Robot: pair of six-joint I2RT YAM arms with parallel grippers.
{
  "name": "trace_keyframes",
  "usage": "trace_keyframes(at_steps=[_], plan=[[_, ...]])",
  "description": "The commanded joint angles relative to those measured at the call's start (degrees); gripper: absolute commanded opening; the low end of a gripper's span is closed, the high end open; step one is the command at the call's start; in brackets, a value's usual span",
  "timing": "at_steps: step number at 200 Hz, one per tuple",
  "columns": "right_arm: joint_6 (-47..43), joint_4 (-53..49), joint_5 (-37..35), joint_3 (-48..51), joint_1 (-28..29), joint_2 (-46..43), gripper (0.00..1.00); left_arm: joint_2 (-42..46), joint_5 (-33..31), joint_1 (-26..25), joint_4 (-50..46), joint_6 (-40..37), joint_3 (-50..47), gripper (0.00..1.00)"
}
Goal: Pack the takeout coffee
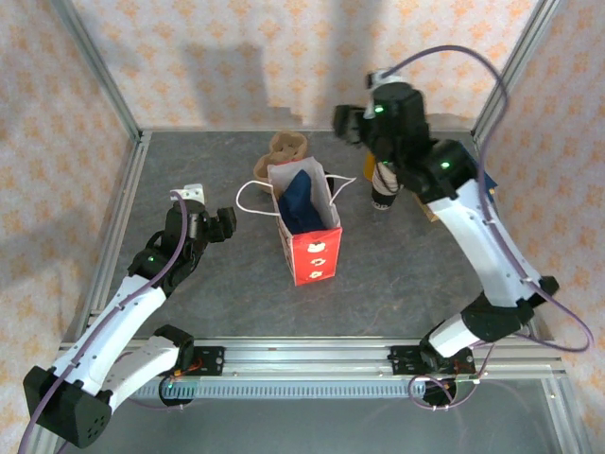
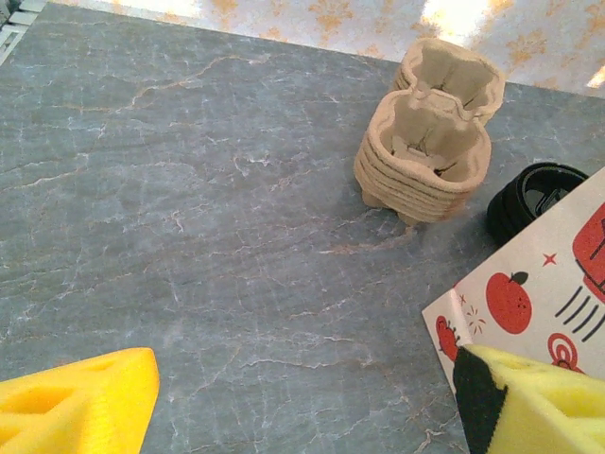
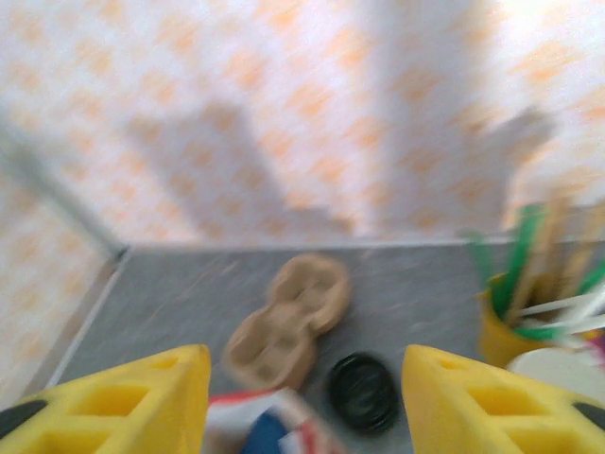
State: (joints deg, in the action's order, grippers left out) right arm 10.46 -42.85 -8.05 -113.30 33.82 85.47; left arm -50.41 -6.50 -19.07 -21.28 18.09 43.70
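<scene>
The grey, stone-patterned table (image 1: 189,161) is walled by orange-patterned panels (image 1: 236,57). The white left arm (image 1: 132,303) is stretched over the table's left half, and the white right arm (image 1: 482,236) is reached up over the far right part.

A red-and-white printed paper bag (image 1: 310,248) with white cord handles is stood upright near the middle of the table, its mouth open and something dark blue seen inside. Just behind it, a stack of brown moulded-pulp cup carriers (image 1: 288,147) is placed.

The left gripper (image 2: 302,383) is held well above the table beside the bag, its yellow fingers (image 2: 85,407) spread wide with nothing between them. The right gripper (image 3: 304,374) is raised above the far end of the bag; its yellow fingers (image 3: 123,402) are seen well apart, and nothing is gripped.

A yellow tub of green and wooden stirrers (image 3: 499,331) is set at the far right. The takeout coffee cup (image 1: 384,189), whitish above a dark lower body, is stood upright on the table to the right of the bag, apart from it and partly covered by the right arm. A pile of loose black plastic lids (image 3: 362,392) is laid between the carriers and the tub.
</scene>
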Motion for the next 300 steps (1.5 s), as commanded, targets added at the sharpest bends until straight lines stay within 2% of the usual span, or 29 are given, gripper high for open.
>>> trace_keyframes(at_steps=[1,23,57,102,199,300], plan=[[-0.89,4.61,-4.55,5.55,-8.41,-0.87,0.57,1.10,-1.62,0.44,-0.34,0.28,-0.03,0.84],[0.24,5.51,-2.70,9.93,-19.02,-1.15,0.59,1.11,-1.70,0.44,-0.35,0.21,0.02,0.83],[2.57,9.41,2.12,17.02,-32.12,-1.15,0.62,0.93,-1.76,0.39,-0.34,0.11,0.01,0.84],[4.76,12.45,8.13,22.07,-43.02,4.66,0.65,0.93,-1.77,0.39,-0.43,0.17,0.06,0.84],[3.45,8.75,12.45,17.71,-44.87,25.62,0.71,1.72,-2.98,0.44,-0.45,0.28,0.09,0.84],[1.78,5.28,13.67,11.70,-45.42,35.43,0.72,2.77,-3.17,0.44,-0.43,0.46,-0.28,0.85]])
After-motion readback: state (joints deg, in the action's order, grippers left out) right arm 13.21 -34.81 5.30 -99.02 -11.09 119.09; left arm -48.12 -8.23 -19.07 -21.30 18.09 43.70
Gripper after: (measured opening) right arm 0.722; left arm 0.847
